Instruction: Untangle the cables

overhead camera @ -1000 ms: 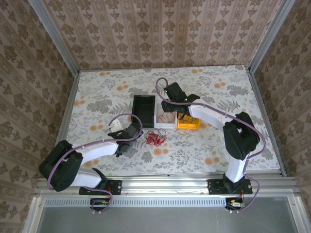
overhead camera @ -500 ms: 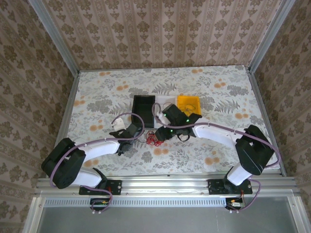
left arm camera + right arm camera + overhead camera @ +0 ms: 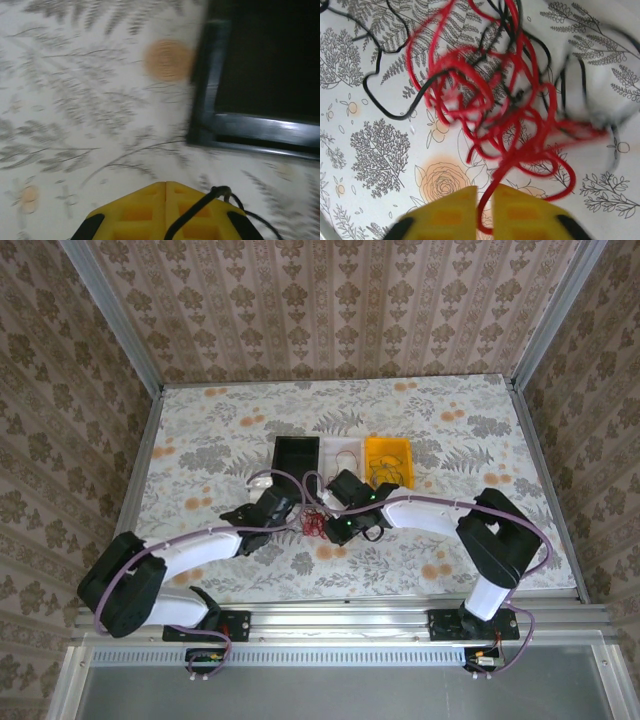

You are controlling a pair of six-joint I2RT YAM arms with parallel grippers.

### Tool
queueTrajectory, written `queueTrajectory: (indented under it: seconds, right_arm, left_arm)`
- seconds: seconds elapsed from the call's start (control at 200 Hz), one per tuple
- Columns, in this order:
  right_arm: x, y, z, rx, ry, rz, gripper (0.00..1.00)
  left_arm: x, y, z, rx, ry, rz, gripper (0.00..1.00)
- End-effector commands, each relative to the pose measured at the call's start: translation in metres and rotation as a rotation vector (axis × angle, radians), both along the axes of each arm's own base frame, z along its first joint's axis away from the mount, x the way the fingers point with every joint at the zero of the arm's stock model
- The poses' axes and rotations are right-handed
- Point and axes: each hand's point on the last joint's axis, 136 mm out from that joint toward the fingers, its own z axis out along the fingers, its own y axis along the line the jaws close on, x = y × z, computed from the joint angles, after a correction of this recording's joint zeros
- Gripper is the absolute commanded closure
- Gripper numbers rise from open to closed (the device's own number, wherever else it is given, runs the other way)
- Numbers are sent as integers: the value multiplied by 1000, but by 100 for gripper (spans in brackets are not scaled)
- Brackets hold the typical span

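Yellow fingers of your right claw (image 3: 484,194) pinch together on a red strand (image 3: 520,155); draw it slowly so loops slip, not tighten. Your left claw (image 3: 166,189) is clamped on a black strand (image 3: 197,212). Overhead, the cables (image 3: 318,523) lie on the surface (image 3: 200,440) near the black bin (image 3: 297,452), which the right wrist view leaves out.

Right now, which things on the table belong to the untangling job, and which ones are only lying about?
Job: cables, a red and black tangle; left gripper, shut on a black strand; right gripper, shut on a red strand; white bin and yellow bin, with cables in them.
Lying about: black bin.
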Motion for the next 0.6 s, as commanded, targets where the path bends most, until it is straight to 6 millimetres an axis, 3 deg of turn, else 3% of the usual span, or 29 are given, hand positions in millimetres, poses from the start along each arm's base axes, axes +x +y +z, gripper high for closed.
queueTrajectory:
  seconds: [0.0,0.13,0.3,0.345,0.42,0.49,0.595]
  right_arm:
    - [0,-3,1,20,-14,-1,95]
    - [-6,-1,6,72,7,15,98]
    - [-9,2,12,109,22,29,98]
    - [-9,3,13,117,27,30,98]
    - [-8,1,15,127,25,20,99]
    - [-6,-1,19,142,17,3,100]
    - [-2,-11,25,175,9,-46,100]
  left_arm:
    - [-12,-52,18,-133,-30,-366,92]
    - [-25,-82,30,-223,-41,-557,53]
    - [-33,-100,12,-212,83,-655,31]
    - [-34,-103,6,-198,114,-664,29]
    - [-32,-104,-4,-173,157,-656,35]
    - [-31,-102,-11,-151,183,-640,67]
    - [-31,-99,-24,-123,216,-623,94]
